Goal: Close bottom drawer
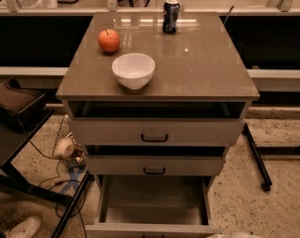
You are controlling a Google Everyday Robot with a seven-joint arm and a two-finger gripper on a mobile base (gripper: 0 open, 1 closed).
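Across the single camera view, you look down on a three-drawer cabinet whose top serves as the desk.

The bottom drawer lies at 6 o'clock. It is pulled far out toward the camera, so its low front meets the lower frame edge and its empty floor is exposed. Closing it therefore calls, by judgement, for a push on that front toward 12 o'clock.

Directly above it, the middle drawer and the top drawer each show a dark gap over their fronts. They appear slightly proud of the carcass, stepped one over the other. Any approach to the low front must likely come from below these overhangs.

On the desk, the white bowl stands at 11 o'clock from centre, with the apple just beyond it. The can is at 12 o'clock near the far edge. All three are well apart from the drawer and out of the pushing line.

The pincer does not appear in this view. It is narrow, but you cannot tell where it stands relative to the drawer front. The task is judged not yet done.
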